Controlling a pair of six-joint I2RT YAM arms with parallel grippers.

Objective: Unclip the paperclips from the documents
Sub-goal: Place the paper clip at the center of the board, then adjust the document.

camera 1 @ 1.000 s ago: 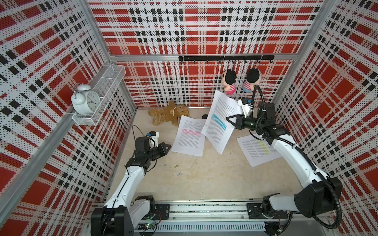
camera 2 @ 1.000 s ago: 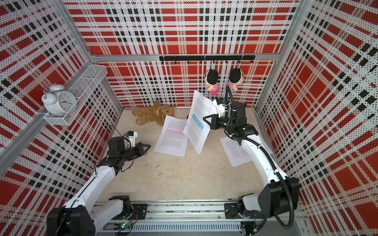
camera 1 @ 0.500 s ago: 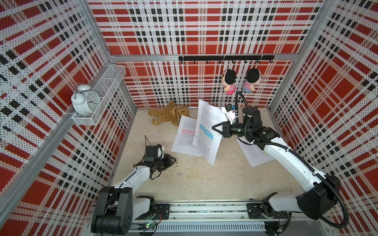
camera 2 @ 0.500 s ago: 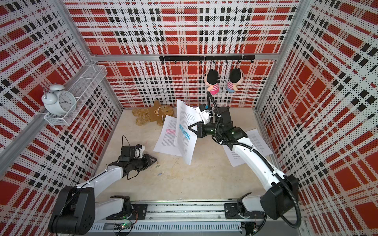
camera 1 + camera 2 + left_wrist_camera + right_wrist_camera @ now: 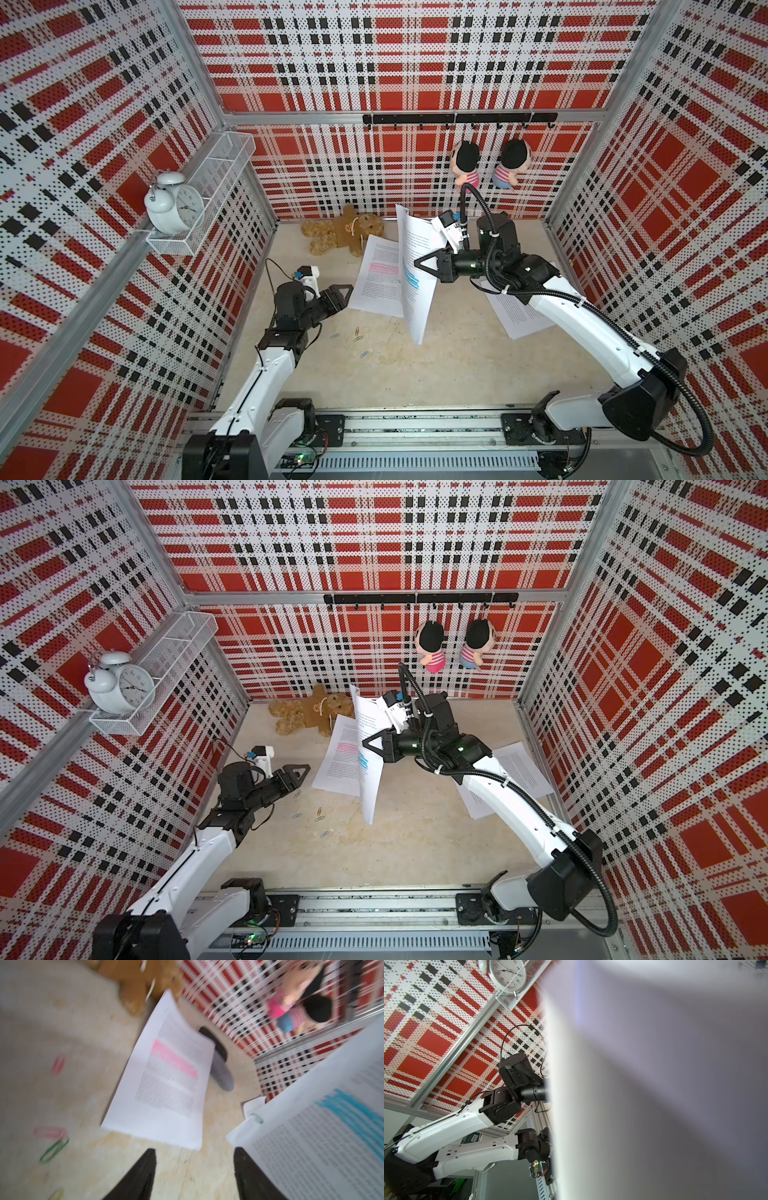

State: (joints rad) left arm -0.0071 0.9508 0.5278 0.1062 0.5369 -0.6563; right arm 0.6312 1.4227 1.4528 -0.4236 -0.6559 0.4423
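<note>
Step check: we're partway through, working on the blue-band document [image 5: 415, 299]. Our right end effector [image 5: 417, 266] is pinched tight on one long edge of it, holding the stack up off the bench [image 5: 436, 374] nearly on edge, with the lower corner hanging free. In the left wrist view, a greenish paperclip [image 5: 257, 1118] sits on the sheet's edge close to a corner, so we figure that one's next.

Our left end effector [image 5: 194, 1172] has its fingers spread fairly wide and carries nothing — it hovers low over the bench, just beside the pink-band document [image 5: 376, 282], pointing toward the raised stack. Loose paperclips [image 5: 356, 332] lie scattered on the bench near it, so some unclipping looks done. The third document [image 5: 519, 316] lies flat, partly under the right arm, and we can't tell if it has a clip.

Next move, as we see it: bring the left fingers onto that tiny clip and narrow down on the wire — not the paper. Then slide it off the edge while the right side holds firm.
</note>
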